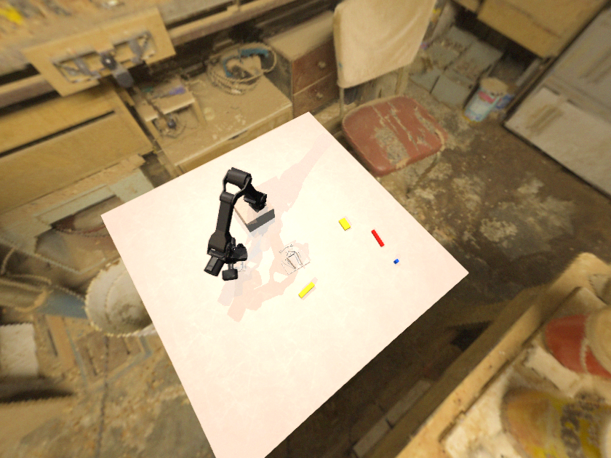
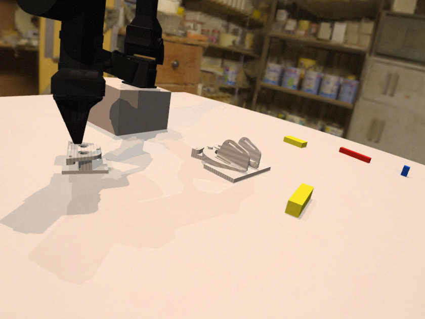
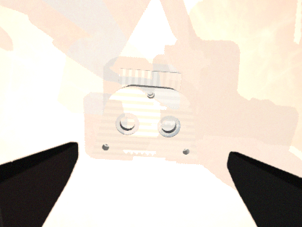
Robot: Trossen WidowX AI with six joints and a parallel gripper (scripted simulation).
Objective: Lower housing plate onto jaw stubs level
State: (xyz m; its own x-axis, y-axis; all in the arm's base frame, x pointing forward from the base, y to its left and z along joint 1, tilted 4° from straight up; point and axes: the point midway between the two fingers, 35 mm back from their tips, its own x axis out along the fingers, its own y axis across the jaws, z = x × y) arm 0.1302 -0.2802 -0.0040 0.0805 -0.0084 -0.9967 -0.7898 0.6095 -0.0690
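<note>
Hovering wide open above the housing plate [image 2: 89, 149] [image 3: 146, 112].
Holding nothing; fingertips [image 2: 78, 140] spread apart.

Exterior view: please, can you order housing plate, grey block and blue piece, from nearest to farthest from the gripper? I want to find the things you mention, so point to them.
1. Housing plate [image 2: 89, 156] [image 3: 144, 139], just under the gripper [image 2: 78, 142] [image 3: 154, 154]
2. Grey block [image 1: 261, 220] [image 2: 143, 111], behind
3. Blue piece [image 1: 396, 261] [image 2: 405, 170], far right

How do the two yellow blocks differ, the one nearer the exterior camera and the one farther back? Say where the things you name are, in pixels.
The nearer yellow block [image 1: 306, 289] [image 2: 299, 200] looks longer and slimmer from above; the farther yellow block [image 1: 345, 223] [image 2: 295, 141] looks short and stubby. In the top view the nearer one slants up to the right, while the farther one slants down to the right. Both are plain yellow and lie flat on the table.
</note>
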